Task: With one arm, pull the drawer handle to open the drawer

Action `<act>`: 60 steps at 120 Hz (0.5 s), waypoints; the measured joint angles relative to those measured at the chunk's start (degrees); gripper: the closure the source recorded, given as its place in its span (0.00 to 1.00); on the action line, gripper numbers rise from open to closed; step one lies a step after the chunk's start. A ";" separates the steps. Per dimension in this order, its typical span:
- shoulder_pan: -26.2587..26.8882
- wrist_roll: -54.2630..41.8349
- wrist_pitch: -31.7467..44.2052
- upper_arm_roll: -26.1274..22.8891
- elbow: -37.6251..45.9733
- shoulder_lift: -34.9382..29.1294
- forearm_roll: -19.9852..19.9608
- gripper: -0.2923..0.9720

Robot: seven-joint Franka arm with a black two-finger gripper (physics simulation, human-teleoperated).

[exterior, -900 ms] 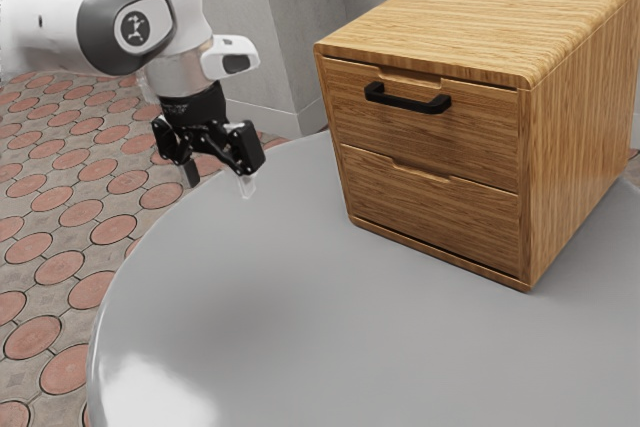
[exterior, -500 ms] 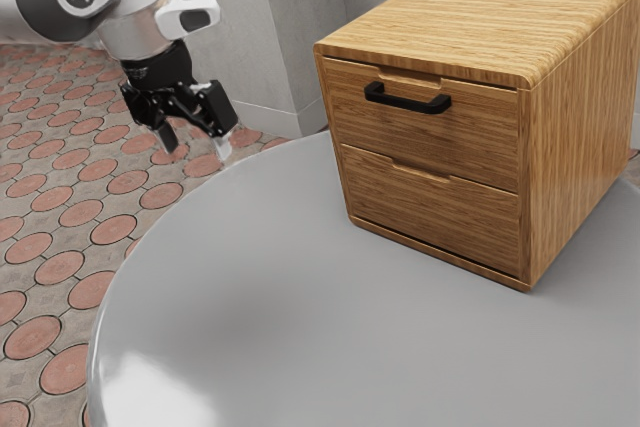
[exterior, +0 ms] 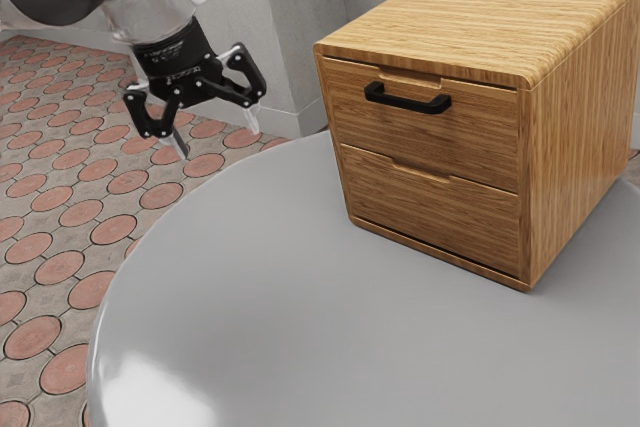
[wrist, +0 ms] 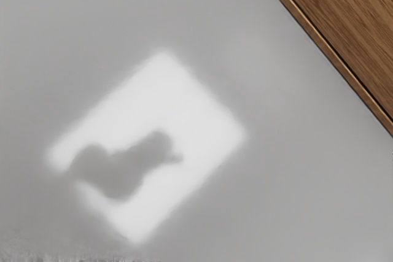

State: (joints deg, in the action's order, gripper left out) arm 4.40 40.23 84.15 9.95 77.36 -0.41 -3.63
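Observation:
A wooden two-drawer cabinet point(exterior: 480, 97) stands on the round grey table point(exterior: 300, 317) at the exterior view's right. Its upper drawer point(exterior: 425, 117) carries a black bar handle point(exterior: 407, 99) and looks closed; the lower drawer point(exterior: 430, 202) has no handle. My black gripper point(exterior: 218, 132) hangs open in the air well to the left of the cabinet, above the table's far left edge, fingers spread wide with nothing between them. In the wrist view a corner of the cabinet point(wrist: 350, 35) shows beside the grey tabletop point(wrist: 123, 41).
A bright patch with the hand's shadow point(wrist: 144, 157) lies on the tabletop. Beyond the table's left edge is a floor of red round tiles point(exterior: 60, 197). A grey wall point(exterior: 270, 17) stands behind the gripper.
My hand has turned and shifted slightly right after pulling back to the left and upward. The fingers have spread wider apart. The cabinet has not moved.

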 joint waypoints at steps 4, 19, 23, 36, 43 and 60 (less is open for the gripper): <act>0.02 2.45 0.16 -0.09 0.00 0.08 0.08 0.23; 0.16 10.54 0.60 -0.46 0.07 0.11 1.03 0.23; 0.25 12.43 0.67 -0.50 0.06 0.06 1.17 0.23; 0.64 17.87 0.88 -0.54 0.04 0.03 1.46 0.23; 0.69 20.39 1.86 -0.67 0.07 0.39 1.49 0.23; 1.09 25.62 5.58 -0.95 1.70 -0.23 1.77 0.23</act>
State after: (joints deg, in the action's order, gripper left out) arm 5.48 65.85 89.73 9.00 79.06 -0.64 -1.86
